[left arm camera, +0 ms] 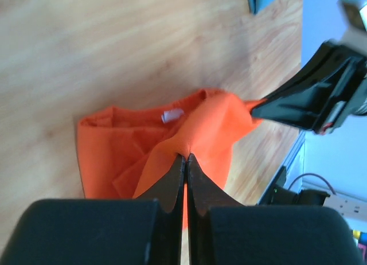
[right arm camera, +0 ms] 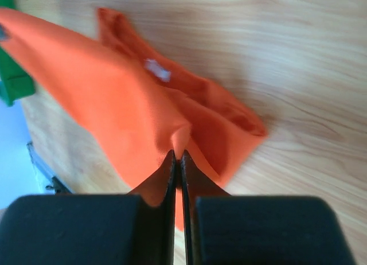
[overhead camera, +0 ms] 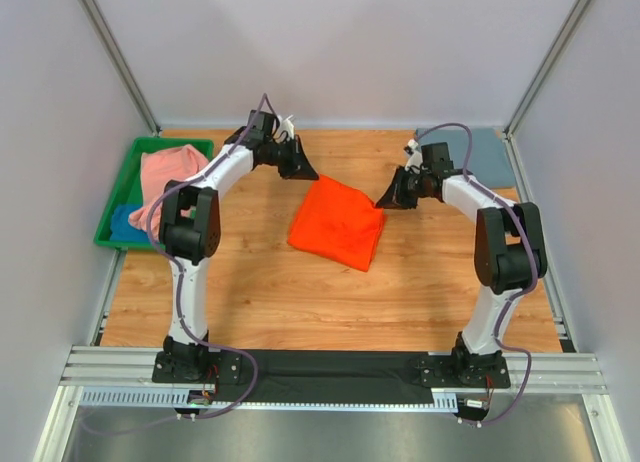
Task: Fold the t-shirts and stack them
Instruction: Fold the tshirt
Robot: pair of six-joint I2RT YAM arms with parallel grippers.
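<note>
Bright orange soft cloth t-shirt [overhead camera: 337,222] sits midway across the light wooden table [overhead camera: 250,292]. My left gripper [overhead camera: 308,172] is clamped on its far-left corner, my right gripper [overhead camera: 384,200] on its right corner; the held edge spans between them, cloth trailing nearer.

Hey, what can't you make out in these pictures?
Top view: only a patch of the blue t-shirt shows, beside the pink t-shirt in the green tray.
Top view: the right arm overlaps the grey-blue t-shirt; the left wrist view's top edge cuts it off.
Right wrist view: the orange t-shirt is blurred, its folds unclear.
</note>
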